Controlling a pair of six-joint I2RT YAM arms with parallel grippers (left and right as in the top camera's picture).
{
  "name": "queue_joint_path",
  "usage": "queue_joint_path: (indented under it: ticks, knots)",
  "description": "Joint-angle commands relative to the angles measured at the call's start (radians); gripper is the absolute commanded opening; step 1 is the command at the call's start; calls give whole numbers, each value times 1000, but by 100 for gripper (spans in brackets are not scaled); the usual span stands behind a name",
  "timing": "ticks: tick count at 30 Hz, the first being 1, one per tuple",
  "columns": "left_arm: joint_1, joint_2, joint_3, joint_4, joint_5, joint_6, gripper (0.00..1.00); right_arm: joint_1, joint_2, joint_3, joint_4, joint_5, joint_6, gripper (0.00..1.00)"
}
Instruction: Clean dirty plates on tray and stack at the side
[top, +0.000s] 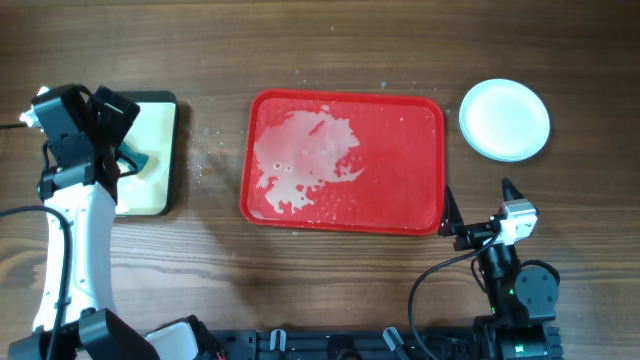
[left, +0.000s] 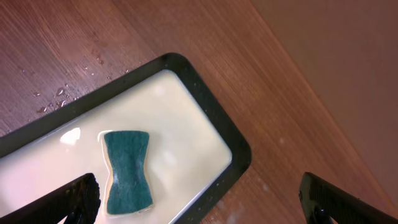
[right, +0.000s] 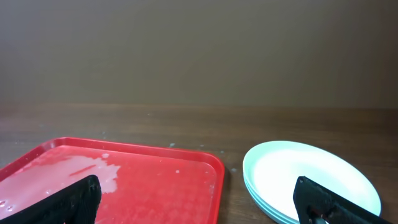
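Observation:
The plates (top: 504, 119) stand in one stack on the table to the right of the red tray (top: 400, 130); the top one is white, pale blue rims show under it in the right wrist view (right: 292, 177). The tray (right: 180, 186) holds no plates, only a white soapy film. My right gripper (top: 478, 212) is open and empty, raised near the tray's front right corner. My left gripper (top: 118, 130) is open and empty above the cream tray (top: 160, 150), over a teal sponge (left: 127, 171).
The cream tray (left: 186, 143) has a dark rim and is wet. Water droplets (top: 205, 165) lie on the wood between the two trays. The arm bases stand at the front edge (top: 330, 345).

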Motion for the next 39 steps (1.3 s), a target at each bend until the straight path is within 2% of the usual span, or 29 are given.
queue_joint_path:
  ticks: [1, 4, 6, 8, 10, 13, 14, 18, 21, 23, 26, 34, 39]
  knots:
    - [1, 2, 6, -77, -6, 4, 100, -4, -9, -2, 0, -1, -11, 100]
    - [1, 2, 6, -181, -27, 7, 100, -4, -9, -2, 0, -1, -11, 100]
    - [1, -39, -16, -302, -29, 68, 100, -4, -9, -2, 0, -1, -11, 100]
    - [1, -88, -70, -322, -27, 93, 100, -4, -9, -2, 0, -1, -11, 100]
    - [1, -181, -172, -293, 37, 93, 100, -4, -9, -2, 0, -1, -11, 100]
    - [1, -382, -394, -153, 153, 111, 100, -4, -9, -2, 0, -1, -11, 100]
    - [1, -463, -500, -40, 179, 111, 100, -4, -9, -2, 0, -1, -11, 100]
    - [-21, -650, -761, 268, 203, 114, 100, -4, -9, -2, 0, -1, -11, 100]
    - [-93, -827, -901, 394, 203, 212, 100, -4, -9, -2, 0, -1, -11, 100]
    - [-140, -928, -933, 392, 183, 265, 100, -4, -9, -2, 0, -1, -11, 100]
    - [-167, -1024, -936, 365, 138, 266, 100, -4, -9, -2, 0, -1, -11, 100]
    - [-170, -1198, -1004, 279, 139, 267, 100, -4, -9, -2, 0, -1, -11, 100]
    - [-239, -1312, -1004, 269, 132, 301, 100, -4, -9, -2, 0, -1, -11, 100]
